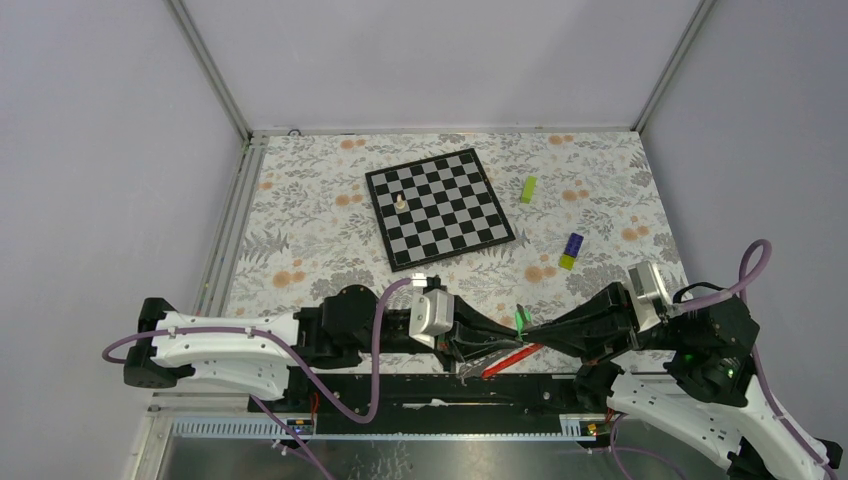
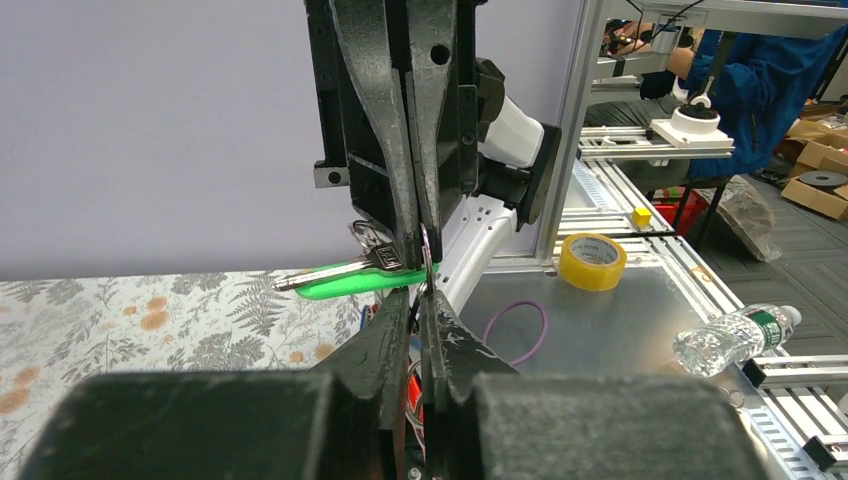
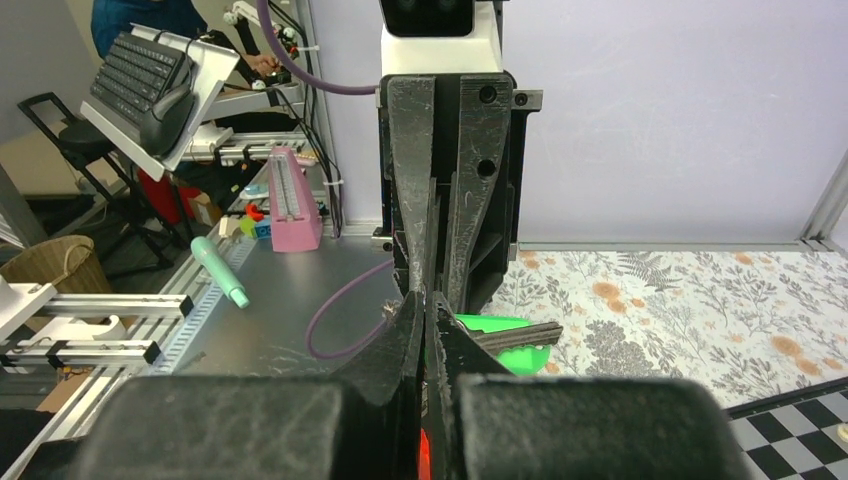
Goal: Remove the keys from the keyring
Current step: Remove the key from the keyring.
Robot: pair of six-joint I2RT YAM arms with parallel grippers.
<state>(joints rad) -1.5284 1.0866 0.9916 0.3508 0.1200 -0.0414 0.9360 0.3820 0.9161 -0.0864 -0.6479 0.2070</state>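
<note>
Fig. note, as I see it from remote station. L gripper (image 1: pixel 512 331) & R gripper (image 1: pixel 540 327) meet tip to tip over near edge of table (image 1: pixel 300 220), well short of chessboard (image 1: pixel 440 207). Between tips: keyring (image 2: pixel 427 255). R jaws pressed together on one side of it; L jaws stand at thin slit, nipping opposite side. The keys (image 2: pixel 350 275) hang on ring, jutting sideways, one w/ green head; other colours I can't make out. Red strap (image 1: pixel 510 358) slants below grippers.
</note>
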